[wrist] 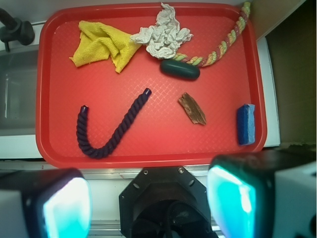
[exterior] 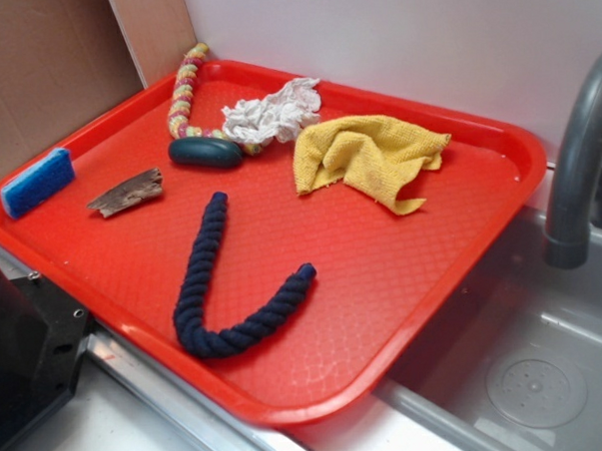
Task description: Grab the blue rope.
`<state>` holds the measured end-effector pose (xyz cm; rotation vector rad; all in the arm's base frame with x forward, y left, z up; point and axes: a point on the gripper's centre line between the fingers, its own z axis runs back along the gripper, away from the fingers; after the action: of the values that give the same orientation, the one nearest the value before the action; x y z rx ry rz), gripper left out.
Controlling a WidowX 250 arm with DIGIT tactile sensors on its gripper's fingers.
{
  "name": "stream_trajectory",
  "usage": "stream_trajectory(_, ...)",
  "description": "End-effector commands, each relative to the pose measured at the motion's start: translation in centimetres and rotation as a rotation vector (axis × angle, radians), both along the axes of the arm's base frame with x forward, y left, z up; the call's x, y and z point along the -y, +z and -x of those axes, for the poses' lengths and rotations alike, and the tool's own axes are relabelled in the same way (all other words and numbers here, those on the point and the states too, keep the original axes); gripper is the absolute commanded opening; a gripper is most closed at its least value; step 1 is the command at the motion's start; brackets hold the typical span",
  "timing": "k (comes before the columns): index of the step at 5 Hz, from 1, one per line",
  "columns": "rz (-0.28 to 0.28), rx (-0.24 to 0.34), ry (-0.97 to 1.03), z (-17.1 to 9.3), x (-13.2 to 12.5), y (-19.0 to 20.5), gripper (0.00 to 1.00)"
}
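Gripper (wrist: pixel 148 203) wide open, holding nothing, hovering off the near edge of the red tray (wrist: pixel 59 153). Blue rope (wrist: pixel 111 126) lies in a J on the tray's near half, apart from the other items. Risk: pinching the curved bend may let the round twisted strand roll out of the jaws.

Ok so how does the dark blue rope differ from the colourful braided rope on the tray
The blue rope is one dark navy colour; the braided rope mixes pink, yellow and green. The blue rope lies in a U in open tray space, touching nothing; the braided rope sits at the back, one end over the red tray rim, the other by the white rag. The blue rope looks thicker. Both are curved cord lying flat.
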<state>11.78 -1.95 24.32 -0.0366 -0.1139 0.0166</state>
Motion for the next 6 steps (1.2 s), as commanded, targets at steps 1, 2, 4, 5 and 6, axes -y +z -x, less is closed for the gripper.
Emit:
stream_trajectory(1, 0.000, 0.000, 0.000, 0.0, 0.0, 0.0, 1.00)
stream_trajectory(2, -0.064, -0.012, 0.134, -1.1, 0.3, -5.0, 1.00)
stream_trajectory(4, -0.044, -0.031, 0.254, -3.6, 2.3, -15.0, 1.00)
stream_trajectory(5, 0.045, -0.086, 0.243, -3.7, 3.6, -19.8, 1.00)
stream_trajectory(6, 0.021, -0.162, 0.214, -3.4, 5.6, -22.4, 1.00)
